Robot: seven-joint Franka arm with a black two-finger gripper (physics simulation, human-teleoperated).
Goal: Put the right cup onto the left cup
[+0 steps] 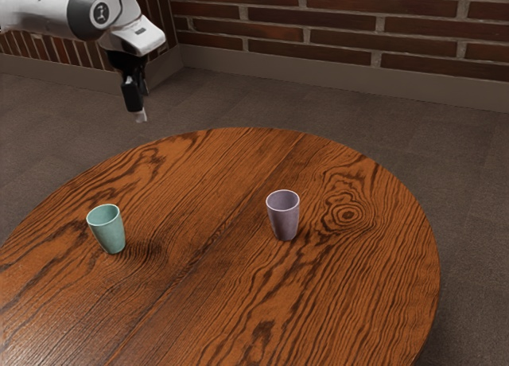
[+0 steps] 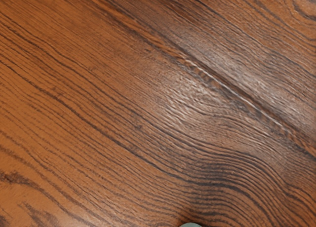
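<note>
1. Purple, tapered cup [image 1: 284, 216] stands upright, in from the round, brown wooden table [image 1: 238, 302]'s edge at the exterior view's right.
2. Mint-green, tapered cup [image 1: 109, 231] stands nearer its left edge.
3. Black gripper [image 1: 139, 117] hangs clear of both; I cannot tell whether its jaws are open.

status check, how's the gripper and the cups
Gripper raised, holding neither cup. Green cup and purple cup upright, apart, not stacked. Both mouths uncovered.

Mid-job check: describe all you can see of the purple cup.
The purple cup stands upright, mouth up, on the wooden table, toward the exterior view's right from the green cup. It tapers from a wide, pale-edged rim to a narrower base, with no handle visible. Its plain, smooth wall could be ceramic or plastic. Nothing but the table touches it.
</note>
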